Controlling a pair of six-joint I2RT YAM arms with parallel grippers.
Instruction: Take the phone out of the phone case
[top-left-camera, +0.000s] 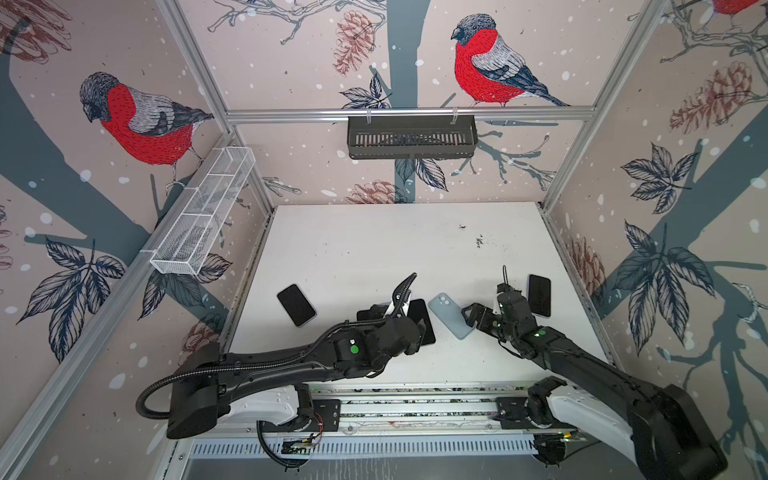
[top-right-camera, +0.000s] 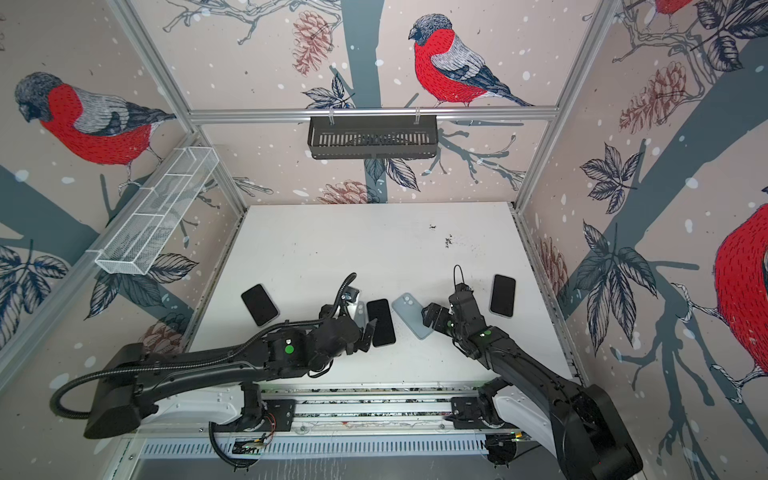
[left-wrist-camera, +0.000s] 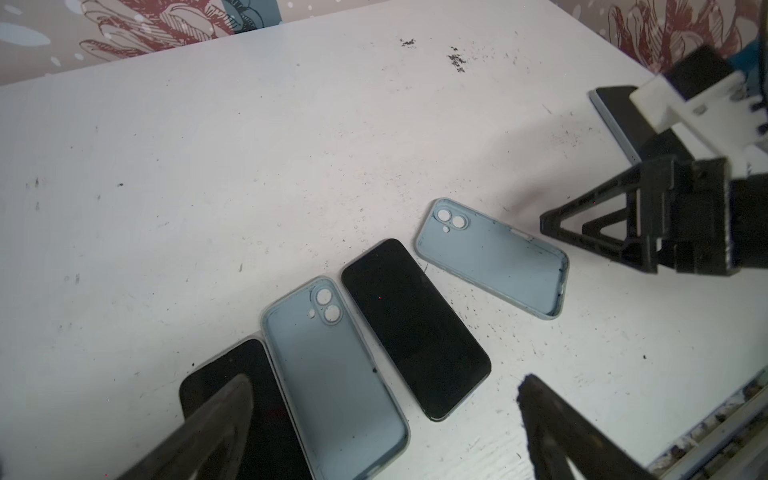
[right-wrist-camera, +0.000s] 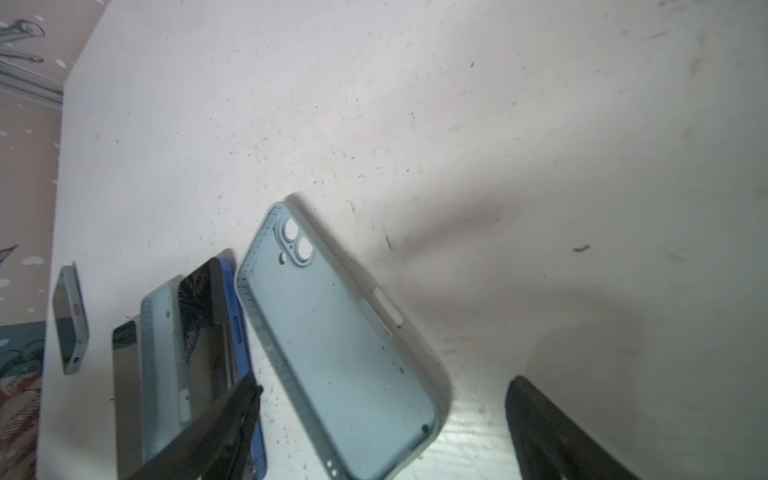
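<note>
Hovering with jaws spread and empty, the right gripper and left gripper seem done with this step, the bare phone lying mid-frame just beside the empty case; next, probably, a reach for the seemingly cased phone at upper right

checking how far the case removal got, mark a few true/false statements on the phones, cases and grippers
1. The light blue plastic phone case near the right gripper has a phone in it. False: it is empty, with its inside facing up.
2. The right gripper and the left gripper both stand open. True.
3. A black slab phone lies flat on the white table between that case and a second light blue case. True.
4. The left gripper grips the second light blue case. False: it grips nothing.
</note>
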